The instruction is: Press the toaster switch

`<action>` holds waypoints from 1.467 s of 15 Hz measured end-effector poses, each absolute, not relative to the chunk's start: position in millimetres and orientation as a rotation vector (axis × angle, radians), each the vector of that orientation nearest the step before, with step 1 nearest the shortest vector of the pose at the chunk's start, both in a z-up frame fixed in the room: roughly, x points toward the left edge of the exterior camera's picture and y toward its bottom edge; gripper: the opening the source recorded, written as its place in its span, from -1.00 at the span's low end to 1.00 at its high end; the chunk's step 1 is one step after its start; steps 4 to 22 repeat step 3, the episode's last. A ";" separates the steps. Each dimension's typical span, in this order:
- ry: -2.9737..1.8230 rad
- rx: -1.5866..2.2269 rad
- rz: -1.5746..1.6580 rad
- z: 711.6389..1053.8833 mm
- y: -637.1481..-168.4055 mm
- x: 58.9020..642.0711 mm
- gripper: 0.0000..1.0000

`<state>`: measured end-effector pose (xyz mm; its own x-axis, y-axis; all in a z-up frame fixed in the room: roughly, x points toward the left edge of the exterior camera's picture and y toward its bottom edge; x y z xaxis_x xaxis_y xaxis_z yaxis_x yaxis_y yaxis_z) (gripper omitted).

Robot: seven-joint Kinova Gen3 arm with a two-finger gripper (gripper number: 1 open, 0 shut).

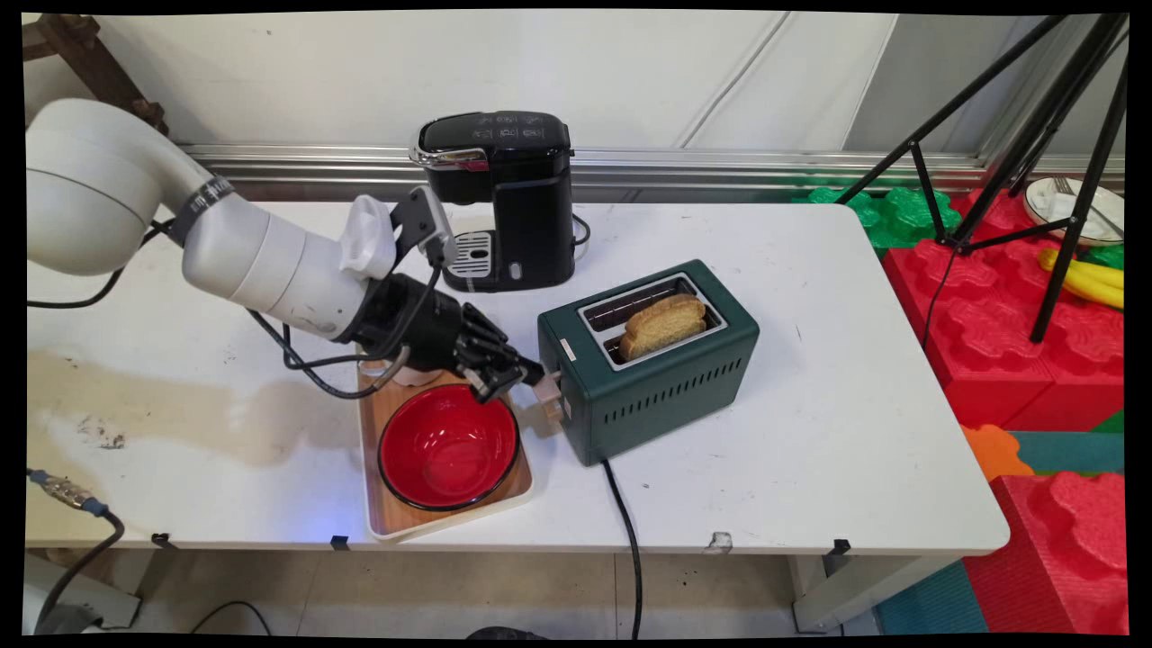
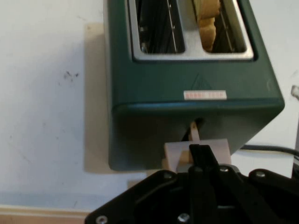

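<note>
A dark green two-slot toaster (image 1: 661, 360) stands mid-table with a slice of toast (image 1: 664, 324) sticking up from its near slot. My gripper (image 1: 531, 371) is at the toaster's left end, fingers shut together, their tip resting on top of the pale lever (image 1: 549, 391). In the hand view the toaster (image 2: 187, 107) fills the upper picture. There the shut gripper (image 2: 200, 150) sits on the lever (image 2: 177, 154), and the toast (image 2: 208, 21) shows at the top.
Just below the hand, a red bowl (image 1: 447, 447) sits on a wooden tray (image 1: 396, 517). A black coffee machine (image 1: 504, 193) stands behind. The toaster's cord (image 1: 625, 522) runs off the front edge. A tripod (image 1: 1035, 162) and red foam blocks (image 1: 990, 324) stand right of the table.
</note>
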<state>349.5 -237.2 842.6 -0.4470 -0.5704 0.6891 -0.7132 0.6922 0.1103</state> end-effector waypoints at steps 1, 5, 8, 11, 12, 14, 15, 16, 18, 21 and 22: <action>-2.179 0.976 0.249 839.7 -236.8 350.4 -1.00; -2.187 0.973 0.244 835.0 -235.8 352.2 -1.00; -2.187 0.973 0.244 835.0 -235.8 352.2 -1.00; -2.187 0.973 0.244 835.0 -235.8 352.2 -1.00; -2.187 0.973 0.244 835.0 -235.8 352.2 -1.00; -2.187 0.973 0.244 835.0 -235.8 352.2 -1.00; -2.187 0.973 0.244 835.0 -235.8 352.2 -1.00; -2.187 0.973 0.244 835.0 -235.8 352.2 -1.00; -2.187 0.973 0.244 835.0 -235.8 352.2 -1.00; -2.187 0.973 0.244 835.0 -235.8 352.2 -1.00; -2.187 0.973 0.244 835.0 -235.8 352.2 -1.00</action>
